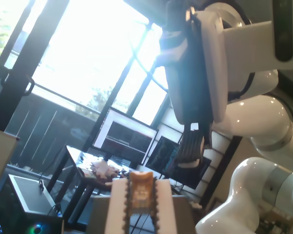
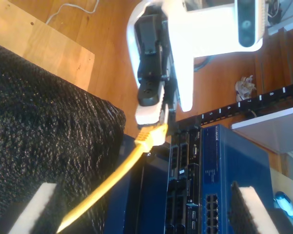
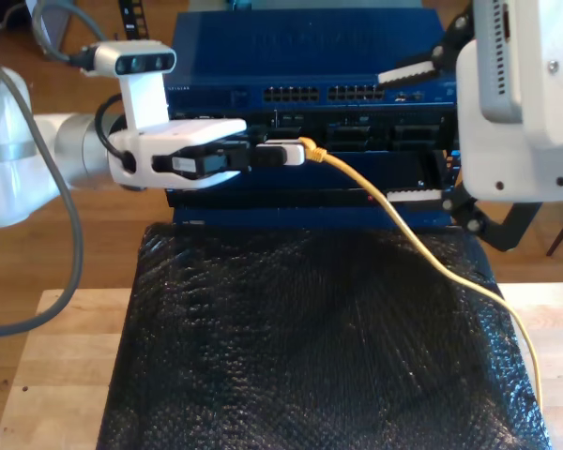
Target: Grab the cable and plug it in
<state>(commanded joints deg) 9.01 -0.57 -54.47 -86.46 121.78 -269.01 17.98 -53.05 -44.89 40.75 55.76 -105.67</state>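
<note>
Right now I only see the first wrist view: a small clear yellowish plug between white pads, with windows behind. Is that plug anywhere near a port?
Observer: No. In the exterior view my first gripper holds the plug of the long thin yellow cable in open air, away from the black port row under the blue network switch. It is not seated.
Operator: Where is the other gripper?
Observer: My second gripper hangs at the exterior view's right, jaws wide apart, in front of the switch.
</note>
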